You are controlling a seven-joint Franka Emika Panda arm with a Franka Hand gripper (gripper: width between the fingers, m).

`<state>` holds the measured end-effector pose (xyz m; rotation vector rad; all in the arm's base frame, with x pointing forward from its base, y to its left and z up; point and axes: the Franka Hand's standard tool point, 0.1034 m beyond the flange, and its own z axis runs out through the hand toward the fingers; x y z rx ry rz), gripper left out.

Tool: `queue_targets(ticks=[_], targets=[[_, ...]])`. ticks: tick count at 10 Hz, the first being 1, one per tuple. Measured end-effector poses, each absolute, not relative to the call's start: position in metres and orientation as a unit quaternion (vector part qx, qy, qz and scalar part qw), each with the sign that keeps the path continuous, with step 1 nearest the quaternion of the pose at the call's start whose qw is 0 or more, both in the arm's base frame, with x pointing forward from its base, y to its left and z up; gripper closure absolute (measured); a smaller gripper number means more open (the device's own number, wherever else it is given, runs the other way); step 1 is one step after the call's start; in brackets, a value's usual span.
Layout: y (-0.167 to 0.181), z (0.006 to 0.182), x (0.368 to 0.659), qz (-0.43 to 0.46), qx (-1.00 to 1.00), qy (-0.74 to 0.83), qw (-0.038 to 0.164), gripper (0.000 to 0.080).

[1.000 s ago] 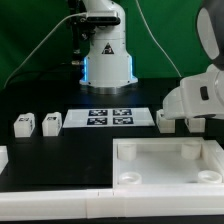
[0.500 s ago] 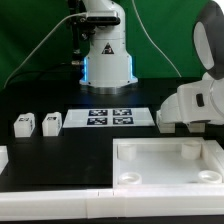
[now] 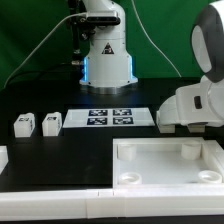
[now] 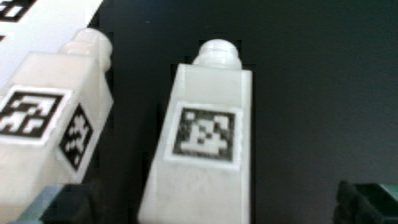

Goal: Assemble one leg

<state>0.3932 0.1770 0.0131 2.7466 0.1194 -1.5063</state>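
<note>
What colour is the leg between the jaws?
The leg is white, its square tag black-and-white; the wrist view shows it best.

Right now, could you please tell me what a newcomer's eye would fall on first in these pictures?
In the wrist view, a white leg with a black-and-white tag fills the middle between the open gripper's dark fingertips, a second leg close beside it. In the exterior view, the arm's bulky white wrist looms at the exterior view's right near the large white tabletop, and two small legs lie far off at that view's left.

Four legs (image 3: 22, 124) (image 3: 51, 122) (image 4: 210, 130) (image 4: 54, 105), one tabletop (image 3: 150, 145) and one marker board (image 3: 110, 117) are visible.
</note>
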Motion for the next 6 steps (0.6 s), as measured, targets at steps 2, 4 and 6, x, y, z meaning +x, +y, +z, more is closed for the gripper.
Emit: queue_targets(ticks=[2, 4, 6], targets=[[0.1765, 0.0079, 0.3834, -0.486, 0.873, 0.038, 0.006, 0.0151], [0.1766, 0.0072, 0.3831, -0.487, 0.873, 0.039, 0.006, 0.0267], [0.1765, 0.0071, 0.3831, -0.487, 0.873, 0.038, 0.006, 0.0403]])
